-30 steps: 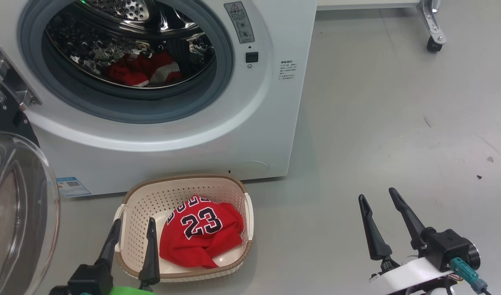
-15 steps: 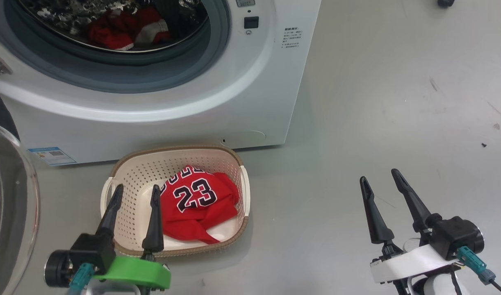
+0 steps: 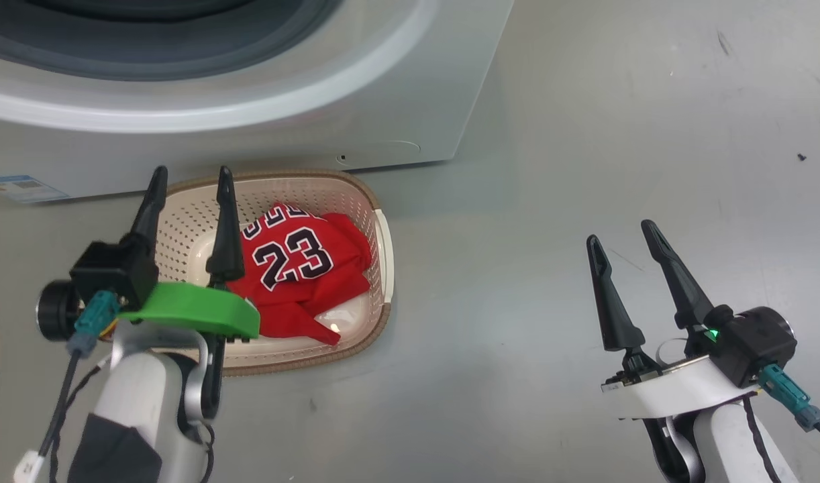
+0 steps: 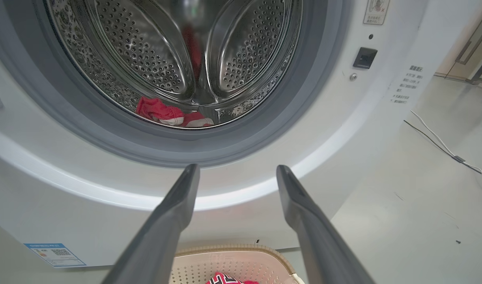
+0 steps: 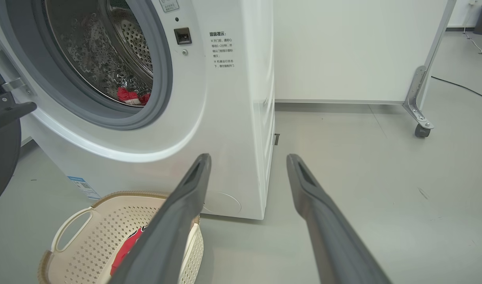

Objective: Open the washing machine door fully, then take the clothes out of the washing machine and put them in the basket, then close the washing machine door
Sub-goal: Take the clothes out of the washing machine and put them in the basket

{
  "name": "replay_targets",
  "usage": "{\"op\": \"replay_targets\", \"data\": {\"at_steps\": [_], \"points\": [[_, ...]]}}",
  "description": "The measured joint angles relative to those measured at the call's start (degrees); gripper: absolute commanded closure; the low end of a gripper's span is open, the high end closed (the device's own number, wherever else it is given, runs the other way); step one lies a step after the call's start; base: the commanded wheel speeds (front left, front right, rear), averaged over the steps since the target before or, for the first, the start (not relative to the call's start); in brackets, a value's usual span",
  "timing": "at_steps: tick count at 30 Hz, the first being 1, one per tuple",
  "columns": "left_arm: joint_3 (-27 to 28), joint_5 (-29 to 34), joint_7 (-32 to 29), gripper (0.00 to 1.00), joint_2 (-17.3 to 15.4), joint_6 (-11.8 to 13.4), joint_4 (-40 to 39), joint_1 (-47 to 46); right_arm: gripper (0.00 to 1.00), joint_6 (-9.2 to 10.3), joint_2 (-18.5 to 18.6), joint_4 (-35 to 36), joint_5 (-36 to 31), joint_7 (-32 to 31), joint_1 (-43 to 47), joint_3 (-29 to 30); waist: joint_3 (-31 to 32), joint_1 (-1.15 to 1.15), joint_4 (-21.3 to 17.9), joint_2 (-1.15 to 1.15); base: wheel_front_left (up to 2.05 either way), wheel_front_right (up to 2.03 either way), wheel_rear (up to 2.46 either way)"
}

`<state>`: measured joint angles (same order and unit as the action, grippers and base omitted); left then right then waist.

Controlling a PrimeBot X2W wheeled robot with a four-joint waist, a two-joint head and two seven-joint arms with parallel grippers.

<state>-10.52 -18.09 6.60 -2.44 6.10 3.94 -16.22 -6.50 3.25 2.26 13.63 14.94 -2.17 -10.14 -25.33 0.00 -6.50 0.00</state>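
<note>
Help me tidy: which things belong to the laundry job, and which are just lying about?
Job: white front-loading washing machine, red cloth in its steel drum, red "23" jersey, cream perforated plastic basket.
Lying about: thin floor cable, white wheeled panel.

The washing machine has its round mouth unblocked, with the door swung aside to the left. The basket stands on the floor just before the machine's front. A red jersey fills its right half, and the left tool hangs over its left half. Right of the basket the floor lies open around the right tool.
</note>
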Motion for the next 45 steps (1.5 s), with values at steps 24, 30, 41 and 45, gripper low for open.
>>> {"op": "replay_targets", "data": {"at_steps": [24, 30, 41, 45], "points": [[5.2, 3.0, -20.3, 0.0, -12.8, 0.0, 12.8, -32.1, 0.0, -0.48, -0.6, -1.0, 8.0, 0.0, -10.5, -5.0, -14.4, 0.0, -9.6, 0.0, 0.0, 0.0, 0.0], [5.8, 3.6, -25.2, 0.0, -15.8, -0.1, 14.3, -38.7, 0.0, -0.48, -0.7, -1.0, 11.2, 0.0, -11.9, -5.8, -16.6, 0.01, -12.1, 0.0, 0.0, 0.0, 0.0], [6.3, 5.6, -33.8, 0.0, -21.4, -1.3, 17.9, -47.6, 0.0, -0.48, -0.7, -1.5, 14.3, 0.0, -14.1, -7.8, -19.2, 0.0, -15.8, 0.0, 0.0, 0.0, 0.0], [6.3, 6.8, -36.2, 0.0, -23.3, -1.3, 19.0, -50.1, 0.0, -0.48, -0.8, -1.8, 14.7, 0.0, -14.3, -8.5, -19.7, 0.0, -16.9, 0.0, 0.0, 0.0, 0.0]]}}
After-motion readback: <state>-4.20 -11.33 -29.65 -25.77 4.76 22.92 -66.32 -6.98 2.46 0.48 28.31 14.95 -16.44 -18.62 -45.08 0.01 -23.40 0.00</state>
